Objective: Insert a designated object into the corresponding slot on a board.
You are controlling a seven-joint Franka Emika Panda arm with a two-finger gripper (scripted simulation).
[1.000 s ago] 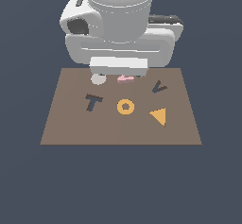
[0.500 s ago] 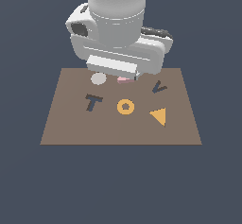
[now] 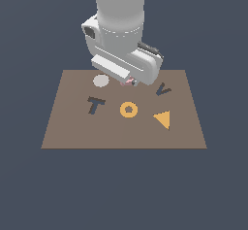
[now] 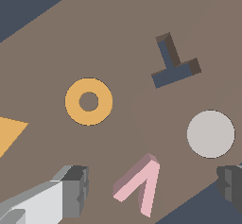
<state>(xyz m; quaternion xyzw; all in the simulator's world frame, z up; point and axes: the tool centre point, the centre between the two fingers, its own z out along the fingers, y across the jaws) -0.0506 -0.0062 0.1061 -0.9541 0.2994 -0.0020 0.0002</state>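
The pale-pink V-shaped piece lies flat on the brown board near its far edge. In the exterior view only a sliver of the pink piece shows under the hand. My gripper is open and empty. Its two fingers stand wide apart on either side of the piece without touching it. The dark navy V-shaped slot is on the board toward the exterior view's right, apart from the gripper. It is out of the wrist view.
A grey disc lies close beside the pink piece. An orange ring, an orange triangle and a dark T-shaped recess are also on the board.
The hand has turned about its vertical axis and come down a little over the pink piece. The things on the board have not moved.
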